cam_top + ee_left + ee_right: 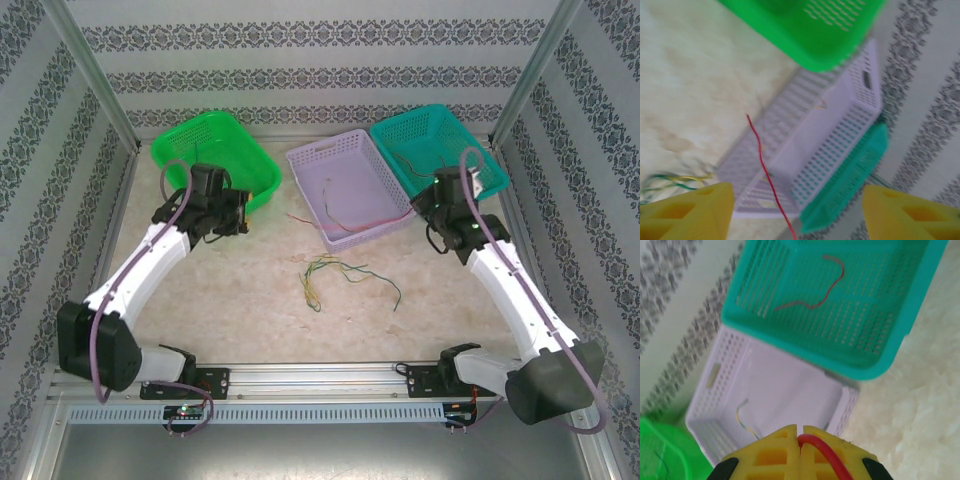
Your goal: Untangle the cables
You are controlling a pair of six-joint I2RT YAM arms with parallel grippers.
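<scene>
Your right gripper (799, 433) is pinched shut on a red cable (826, 456), which comes out between its yellow fingers. In the top view this cable trails leftward from the gripper over the front of the lavender basket (322, 160), towards the middle of the table (250, 300). Your left gripper (797, 194) hangs with its fingers spread wide and nothing between them, just beside the green basket (180, 150) at the far-left corner.

The tangle of cables (335, 272) lies on bare table near the centre, just in front of the lavender basket. Green, yellow and orange strands loop over each other there. A second red cable (812, 302) lies in the teal basket (890, 355) at the far right, and a pale cable (742, 416) lies in the lavender one.

Expect these cables to be very light, thin and limp. They will not hold a shape, and pulling one strand is likely to drag the whole knot across the table. They may also slip out of a loose pinch. Take one strand near a free end, where it stands clear of its neighbours, and close fully on it. Pinning the rest of the knot with the other gripper should let that strand slide out.
</scene>
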